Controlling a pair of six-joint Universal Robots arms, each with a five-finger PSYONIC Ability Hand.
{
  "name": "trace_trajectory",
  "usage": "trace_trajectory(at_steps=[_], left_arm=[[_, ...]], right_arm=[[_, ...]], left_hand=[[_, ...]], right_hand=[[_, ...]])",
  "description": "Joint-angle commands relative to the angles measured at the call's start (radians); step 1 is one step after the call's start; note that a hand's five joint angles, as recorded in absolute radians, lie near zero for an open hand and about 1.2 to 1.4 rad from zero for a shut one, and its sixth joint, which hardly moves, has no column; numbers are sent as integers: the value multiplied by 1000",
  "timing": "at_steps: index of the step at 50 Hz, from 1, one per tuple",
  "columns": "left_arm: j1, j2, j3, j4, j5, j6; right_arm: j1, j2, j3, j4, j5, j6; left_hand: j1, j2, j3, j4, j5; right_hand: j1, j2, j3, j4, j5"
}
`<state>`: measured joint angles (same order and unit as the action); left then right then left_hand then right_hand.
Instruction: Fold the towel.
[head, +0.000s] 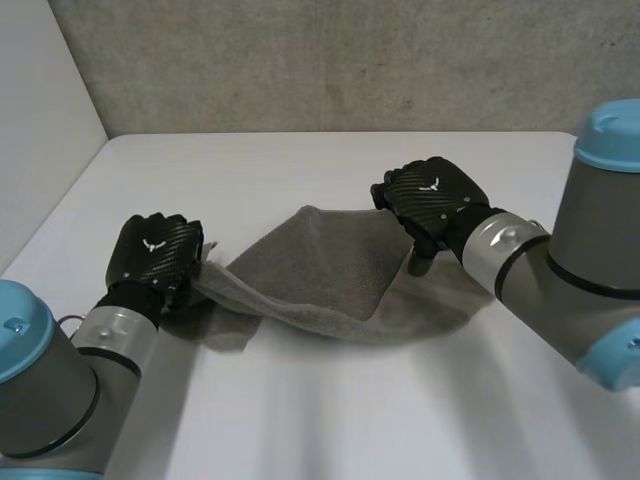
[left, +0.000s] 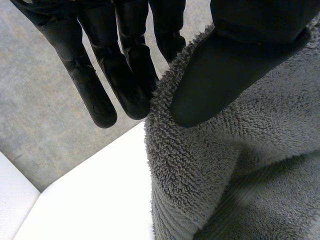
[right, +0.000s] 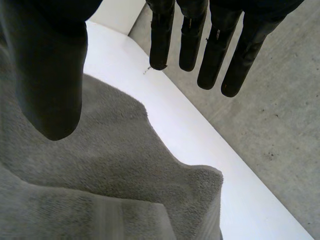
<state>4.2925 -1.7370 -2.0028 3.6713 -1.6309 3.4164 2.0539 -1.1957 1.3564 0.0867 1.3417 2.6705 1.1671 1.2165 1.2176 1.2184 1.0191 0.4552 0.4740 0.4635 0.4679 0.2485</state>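
A grey towel lies bunched on the white table, partly folded over itself. My left hand is at the towel's left corner, lifted slightly off the table. In the left wrist view the thumb pinches the towel's edge against the fingers. My right hand hovers over the towel's far right part. In the right wrist view its fingers are straight and apart from the thumb. Nothing is between them, and the towel lies below the palm.
A concrete wall stands behind the table's far edge. A white panel borders the table on the left. Bare tabletop stretches in front of the towel and beyond it.
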Motion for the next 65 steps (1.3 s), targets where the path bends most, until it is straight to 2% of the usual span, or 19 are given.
trace_trajectory(at_steps=[1, 7, 18, 26, 65], left_arm=[[0, 13, -16, -1, -1, 1], [1, 13, -19, 1, -1, 3], [3, 13, -24, 1, -1, 3], [6, 13, -28, 3, -1, 3], [15, 13, -30, 4, -1, 3]], right_arm=[[-1, 186, -167, 86, 4, -191], [0, 356, -363, 200, 19, -326], [-14, 545, -577, 228, 17, -347], [-21, 628, -663, 286, 17, -383], [-69, 631, -645, 327, 17, -436]], left_hand=[[229, 180, 179, 178, 203], [229, 180, 179, 178, 203], [229, 180, 179, 178, 203], [229, 180, 179, 178, 203], [229, 180, 179, 178, 203]], right_hand=[[14, -5, 6, 1, 46], [35, 16, 27, 22, 67], [53, 34, 44, 40, 85], [97, 78, 88, 84, 129], [170, 151, 162, 157, 202]])
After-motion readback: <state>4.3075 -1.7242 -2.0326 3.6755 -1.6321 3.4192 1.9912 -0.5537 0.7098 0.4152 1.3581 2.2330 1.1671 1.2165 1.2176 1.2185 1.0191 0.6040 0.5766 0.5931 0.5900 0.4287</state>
